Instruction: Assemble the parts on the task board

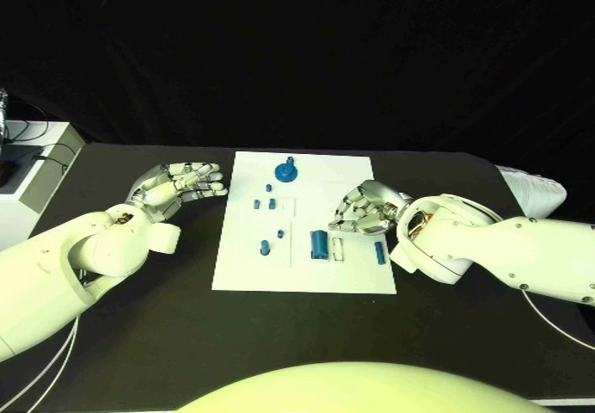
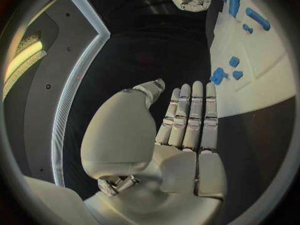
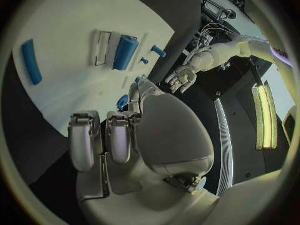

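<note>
Nearer hand: right hand (image 1: pixel 364 209), fingers curled on nothing, over the task board's (image 1: pixel 248 267) right edge.
Blue block (image 1: pixel 320 245): just beside it, toward the near edge, long axis near-to-far.
Left hand (image 1: pixel 177 184): released, off the left edge.

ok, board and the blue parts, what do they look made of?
Board: looks like rigid plastic or painted sheet; flat, matte white, no glare, shallow cut recesses. Can't tell which.
Blue parts: probably moulded or printed plastic; uniform saturated blue, soft sheen, rounded edges.
</note>
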Robot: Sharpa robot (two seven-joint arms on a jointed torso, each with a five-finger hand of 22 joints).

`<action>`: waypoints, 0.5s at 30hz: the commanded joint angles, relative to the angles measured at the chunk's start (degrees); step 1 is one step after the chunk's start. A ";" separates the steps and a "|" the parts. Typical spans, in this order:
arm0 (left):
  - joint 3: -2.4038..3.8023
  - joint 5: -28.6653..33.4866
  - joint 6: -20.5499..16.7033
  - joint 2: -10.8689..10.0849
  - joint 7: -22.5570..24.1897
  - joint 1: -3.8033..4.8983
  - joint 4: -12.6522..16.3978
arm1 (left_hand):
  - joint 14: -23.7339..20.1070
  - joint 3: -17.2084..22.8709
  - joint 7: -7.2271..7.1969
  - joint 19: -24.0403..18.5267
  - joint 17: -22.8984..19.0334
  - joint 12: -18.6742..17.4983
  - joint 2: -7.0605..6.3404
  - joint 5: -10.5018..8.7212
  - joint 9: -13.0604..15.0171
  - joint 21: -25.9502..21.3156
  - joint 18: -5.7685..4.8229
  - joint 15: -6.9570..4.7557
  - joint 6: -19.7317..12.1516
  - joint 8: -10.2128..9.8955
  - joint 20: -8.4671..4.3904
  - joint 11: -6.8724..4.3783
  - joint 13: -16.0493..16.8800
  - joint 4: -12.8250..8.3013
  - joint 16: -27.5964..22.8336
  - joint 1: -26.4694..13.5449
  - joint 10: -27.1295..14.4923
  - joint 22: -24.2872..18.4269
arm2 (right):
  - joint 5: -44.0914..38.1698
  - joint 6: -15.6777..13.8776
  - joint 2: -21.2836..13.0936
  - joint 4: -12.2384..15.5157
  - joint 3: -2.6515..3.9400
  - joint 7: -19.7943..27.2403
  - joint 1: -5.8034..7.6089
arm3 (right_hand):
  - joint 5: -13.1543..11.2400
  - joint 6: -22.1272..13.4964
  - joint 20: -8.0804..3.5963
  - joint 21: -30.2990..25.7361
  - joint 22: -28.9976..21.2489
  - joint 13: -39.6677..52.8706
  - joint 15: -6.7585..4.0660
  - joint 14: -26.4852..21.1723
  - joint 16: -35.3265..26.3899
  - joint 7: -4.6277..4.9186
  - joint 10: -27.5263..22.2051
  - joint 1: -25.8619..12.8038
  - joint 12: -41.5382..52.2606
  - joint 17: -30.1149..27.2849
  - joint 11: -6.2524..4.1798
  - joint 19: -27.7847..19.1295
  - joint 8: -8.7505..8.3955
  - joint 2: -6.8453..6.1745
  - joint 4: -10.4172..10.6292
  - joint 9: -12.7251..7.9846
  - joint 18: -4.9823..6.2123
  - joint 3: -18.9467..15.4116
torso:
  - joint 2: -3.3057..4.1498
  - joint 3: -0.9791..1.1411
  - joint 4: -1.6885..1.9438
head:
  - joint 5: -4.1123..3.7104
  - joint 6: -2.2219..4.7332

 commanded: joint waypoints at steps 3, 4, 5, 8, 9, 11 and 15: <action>0.04 0.30 0.89 0.04 0.55 -0.09 0.13 | 0.37 -0.11 -0.06 0.46 0.06 -0.23 0.47 0.09 -0.05 -0.10 0.70 -0.11 0.19 0.16 0.03 0.00 0.10 0.31 -0.28 -0.06 -0.04 -0.05 | 1.87 8.47 -1.23 0.23 0.02 0.17 0.03 | -0.19 0.18 0.50 -0.27 14.40 15.06 0.48 5.70 0.04 0.34 6.00 -1.27 -0.07 13.92 0.52 5.49 -0.43 -0.57 -0.06 -0.30 -0.29 0.42 | 0.06 0.06 -0.06 | -0.22 0.12; 0.04 0.30 0.90 0.04 0.56 -0.11 0.13 | 0.37 -0.11 -0.06 0.46 0.06 -0.23 0.47 0.09 -0.05 -0.10 0.70 -0.11 0.19 0.16 0.03 0.00 0.10 0.31 -0.28 -0.06 -0.04 -0.05 | 1.43 9.16 -1.32 0.36 0.02 -0.06 0.02 | -0.15 0.49 0.55 -0.18 14.42 15.06 0.50 5.71 0.05 0.30 6.00 -1.49 -0.07 13.94 0.52 5.51 -0.40 -0.93 -0.08 -0.36 -0.30 0.42 | 0.08 0.05 -0.02 | -0.25 0.14; 0.04 0.30 0.92 0.05 0.56 -0.13 0.14 | 0.37 -0.11 -0.06 0.46 0.06 -0.23 0.47 0.09 -0.05 -0.10 0.70 -0.11 0.19 0.16 0.03 0.00 0.10 0.31 -0.28 -0.06 -0.04 -0.05 | 0.83 9.72 -1.32 0.50 0.01 -0.29 0.00 | -0.15 0.68 0.57 -0.20 14.42 15.06 0.50 5.70 0.03 0.27 6.00 -1.58 -0.07 13.88 0.50 5.50 -0.34 -1.09 -0.09 -0.37 -0.30 0.43 | 0.08 0.06 0.01 | -0.33 0.11; 0.04 0.30 0.97 0.09 0.57 -0.20 0.16 | 0.37 -0.11 -0.06 0.46 0.06 -0.23 0.47 0.09 -0.05 -0.10 0.70 -0.11 0.19 0.16 0.03 0.00 0.10 0.31 -0.28 -0.06 -0.04 -0.05 | -1.28 10.66 -1.00 0.94 -0.06 -1.17 -0.11 | -0.39 1.99 0.55 0.00 14.47 15.06 0.30 5.70 0.04 -0.20 6.00 -1.42 -0.07 13.91 0.16 5.54 0.32 -1.79 -0.22 -0.20 -0.33 0.81 | 0.08 0.07 0.11 | -0.38 0.02; 0.04 0.30 0.99 0.09 0.56 -0.22 0.17 | 0.37 -0.11 -0.06 0.46 0.06 -0.23 0.47 0.09 -0.05 -0.10 0.70 -0.11 0.19 0.16 0.03 0.00 0.10 0.31 -0.28 -0.06 -0.04 -0.05 | -1.95 10.71 -0.84 1.11 -0.09 -1.49 -0.20 | -0.47 2.32 0.51 0.03 14.47 15.06 0.21 5.71 0.06 -0.34 6.00 -1.33 -0.07 13.96 0.04 5.54 0.57 -2.01 -0.25 -0.10 -0.33 0.92 | 0.08 0.06 0.15 | -0.36 0.01; 0.04 0.30 1.01 0.08 0.55 -0.26 0.19 | 0.37 -0.11 -0.06 0.46 0.06 -0.23 0.47 0.09 -0.05 -0.10 0.70 -0.11 0.19 0.16 0.03 0.00 0.10 0.31 -0.28 -0.06 -0.04 -0.05 | -3.22 10.37 -0.48 1.44 -0.16 -2.13 -0.51 | -0.57 2.81 0.41 0.18 14.51 15.06 0.06 5.72 0.06 -0.58 6.00 -1.24 -0.07 13.98 -0.16 5.57 1.00 -2.24 -0.23 0.09 -0.36 1.15 | 0.09 0.05 0.15 | -0.32 -0.02; 0.04 0.30 1.02 0.02 0.54 -0.31 0.19 | 0.44 -0.22 -0.07 0.58 0.26 -0.22 0.48 0.08 -0.10 -0.29 0.71 -0.12 0.20 0.16 0.04 -0.01 0.12 0.39 -0.48 0.04 -0.04 -0.21 | -5.54 8.67 0.15 1.83 -0.23 -3.45 -1.43 | -0.58 3.46 0.22 0.29 14.54 15.06 -0.21 5.74 0.10 -0.96 6.00 -1.08 -0.07 14.08 -0.48 5.59 1.81 -2.60 -0.21 0.50 -0.38 1.55 | 0.10 -0.01 0.11 | -0.26 -0.09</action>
